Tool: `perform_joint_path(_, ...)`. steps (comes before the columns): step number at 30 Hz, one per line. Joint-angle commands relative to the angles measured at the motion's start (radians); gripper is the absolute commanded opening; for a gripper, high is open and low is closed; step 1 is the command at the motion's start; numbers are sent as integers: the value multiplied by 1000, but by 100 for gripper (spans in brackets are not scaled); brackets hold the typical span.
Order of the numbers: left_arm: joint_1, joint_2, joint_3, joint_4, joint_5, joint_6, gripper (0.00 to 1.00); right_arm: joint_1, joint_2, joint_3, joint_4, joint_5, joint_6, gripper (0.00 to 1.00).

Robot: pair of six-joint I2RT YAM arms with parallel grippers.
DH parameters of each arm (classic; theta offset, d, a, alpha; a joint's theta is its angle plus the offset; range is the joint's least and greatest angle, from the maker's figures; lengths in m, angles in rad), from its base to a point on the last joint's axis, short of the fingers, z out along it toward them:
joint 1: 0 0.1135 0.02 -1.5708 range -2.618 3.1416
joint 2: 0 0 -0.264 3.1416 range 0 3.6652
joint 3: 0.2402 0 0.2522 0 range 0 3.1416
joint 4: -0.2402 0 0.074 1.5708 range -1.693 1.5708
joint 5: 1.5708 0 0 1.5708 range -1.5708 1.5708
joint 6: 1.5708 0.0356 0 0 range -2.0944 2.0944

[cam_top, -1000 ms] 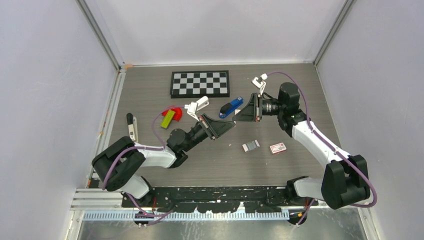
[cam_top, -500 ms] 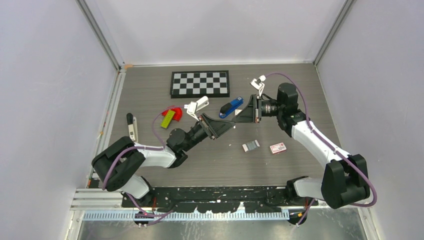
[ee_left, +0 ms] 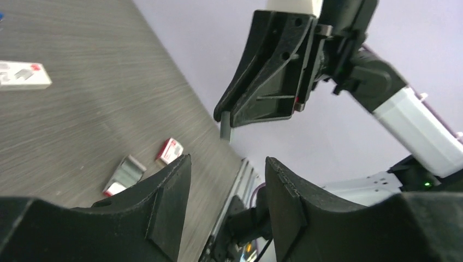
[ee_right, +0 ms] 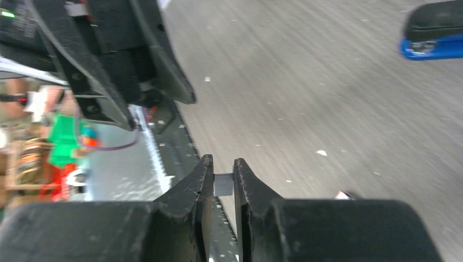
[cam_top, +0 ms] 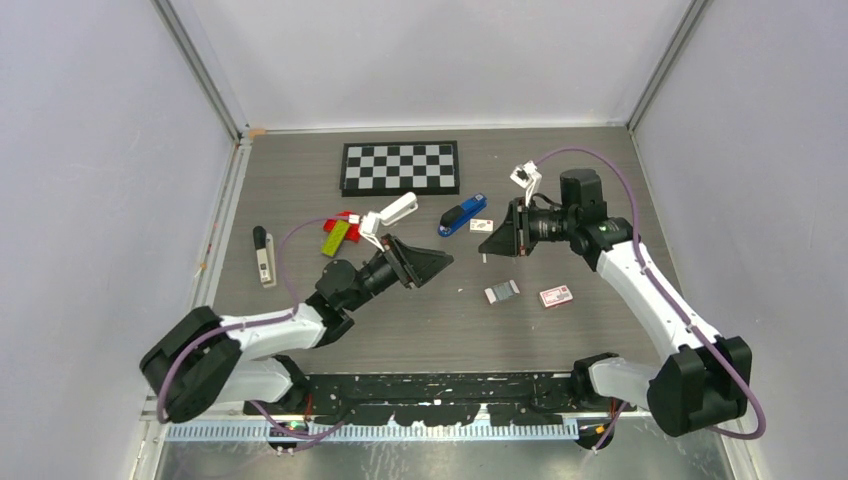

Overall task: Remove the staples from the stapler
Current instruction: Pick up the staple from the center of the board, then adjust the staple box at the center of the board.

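**Top external.**
- The stapler (cam_top: 462, 214) lies on the table (cam_top: 300, 300) just below the checkerboard's (cam_top: 400, 167) right corner. No gripper touches it. A small white card (cam_top: 483, 224) lies just beside its right end.
- The left arm runs low from the near-left corner, forearm angled up and right. The left gripper (cam_top: 435, 268) points right and hangs near the table's middle.
- The right arm is bent at the elbow and reaches inward, its wrist level. The right gripper (cam_top: 487, 246) points left and down, just below the stapler and apart from it.
- Between the arms, nearer the bases, lie a grey packet (cam_top: 502, 291) and a red-and-white box (cam_top: 555, 296).
- The jaw states are not readable from this height.

**Left wrist.**
- The left gripper's (ee_left: 226, 169) fingers are spread, with nothing between them.
- The right gripper (ee_left: 224, 117) is seen opposite and higher, raised off the wood, with a grey strip (ee_left: 225, 131) poking out below its tips.
- The grey packet (ee_left: 123, 174) and red-and-white box (ee_left: 170, 151) appear beyond the gap.
- The stapler is almost wholly out of this view.

**Right wrist.**
- The right gripper's (ee_right: 223, 164) fingers are pressed onto the grey strip (ee_right: 223, 184), pinching it at the tips. This view shows the pinch itself.
- The stapler (ee_right: 434, 35) sits at upper right on the wood, dark side up.
- The left gripper (ee_right: 158, 112) is at upper left, its fingers parted.
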Motion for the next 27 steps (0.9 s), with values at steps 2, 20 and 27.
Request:
perform_joint_path(2, 4, -164, 28, -425, -28, 233, 54, 3, -81, 47, -261, 297, -319, 18)
perform_joint_path(20, 4, -95, -52, -351, -77, 247, 66, 132, 23, -89, -235, 689, -367, 18)
perform_joint_path(27, 4, -60, -57, -314, -71, 236, 66, 170, 71, -103, -185, 727, -331, 18)
